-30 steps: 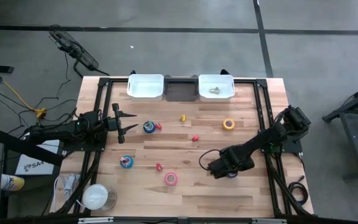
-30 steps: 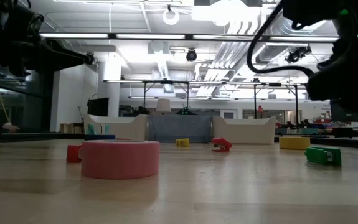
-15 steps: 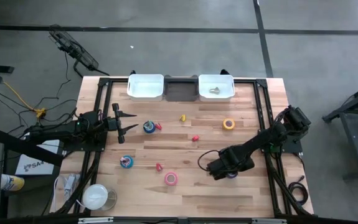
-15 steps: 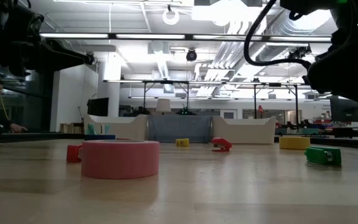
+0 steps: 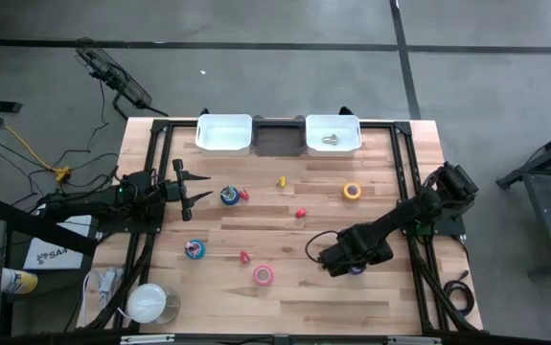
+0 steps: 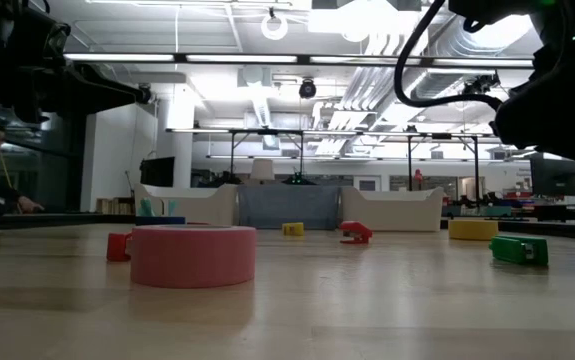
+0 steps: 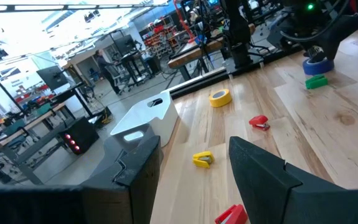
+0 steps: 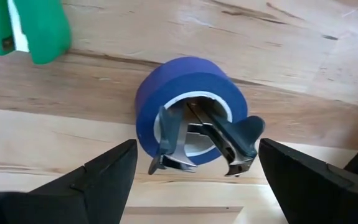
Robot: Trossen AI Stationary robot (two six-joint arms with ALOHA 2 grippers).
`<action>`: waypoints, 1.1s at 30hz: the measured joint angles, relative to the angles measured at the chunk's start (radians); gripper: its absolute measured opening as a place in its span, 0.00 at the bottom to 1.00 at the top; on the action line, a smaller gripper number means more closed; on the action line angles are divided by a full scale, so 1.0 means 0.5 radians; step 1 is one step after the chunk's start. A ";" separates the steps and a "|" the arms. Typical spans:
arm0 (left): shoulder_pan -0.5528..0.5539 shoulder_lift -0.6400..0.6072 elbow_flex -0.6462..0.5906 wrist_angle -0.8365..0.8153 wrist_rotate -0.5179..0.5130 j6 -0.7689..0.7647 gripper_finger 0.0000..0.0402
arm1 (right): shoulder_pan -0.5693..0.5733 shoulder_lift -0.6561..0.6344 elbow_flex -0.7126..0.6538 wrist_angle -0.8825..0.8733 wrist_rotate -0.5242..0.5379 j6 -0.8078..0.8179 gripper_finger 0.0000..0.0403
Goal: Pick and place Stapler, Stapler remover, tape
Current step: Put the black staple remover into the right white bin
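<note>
Right gripper [image 8: 191, 171] spread wide, pointing down, left gripper [image 7: 191, 180] parted, arm level

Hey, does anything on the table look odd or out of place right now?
Yes: a dark metal staple remover sits in the hole of the blue tape roll, directly below the open right hand. The two are nested rather than lying apart.

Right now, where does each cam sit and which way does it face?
High: overhead, straight down on the table; both arms show.
Low: table height, level toward the bins; pink tape nearest, arms dark at the top corners.
Left wrist: past its two fingers, across the table to the right arm.
Right wrist: down between its open fingers at the blue tape, a staple remover in its hole.
Shared: yellow tape in high, low, left wrist.
</note>
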 joint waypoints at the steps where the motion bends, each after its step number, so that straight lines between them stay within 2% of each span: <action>1: -0.001 0.000 0.000 0.000 -0.001 0.000 0.46 | 0.000 0.000 0.000 -0.006 0.000 0.000 0.81; 19: -0.001 0.000 0.000 -0.001 -0.001 0.000 0.46 | -0.056 -0.007 0.000 0.007 -0.002 -0.050 0.81; 28: 0.000 0.000 0.000 0.000 0.000 0.000 0.46 | -0.052 -0.158 0.000 0.006 0.066 0.079 0.81; 33: 0.000 -0.001 0.000 0.000 0.000 0.000 0.46 | -0.051 -0.157 -0.002 0.030 0.061 0.099 0.79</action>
